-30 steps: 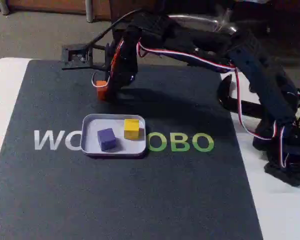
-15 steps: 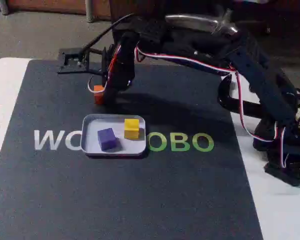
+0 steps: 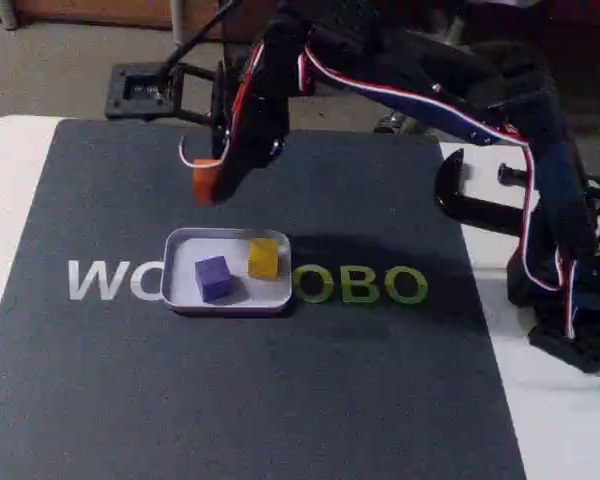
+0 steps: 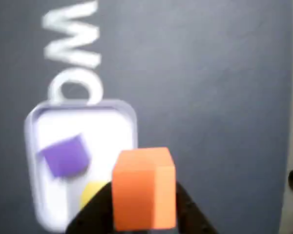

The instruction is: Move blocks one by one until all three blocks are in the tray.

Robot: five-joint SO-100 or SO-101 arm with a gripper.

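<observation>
Dark mat (image 3: 280,400), white-green lettering, on white table (image 3: 5,170); hand (image 3: 208,180) pinching orange block (image 4: 144,187).

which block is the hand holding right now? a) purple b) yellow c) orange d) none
c, the small matte orange cube sits clamped in the hand in the wrist view, while the purple cube and yellow cube lie in the pale rectangular tray.
</observation>
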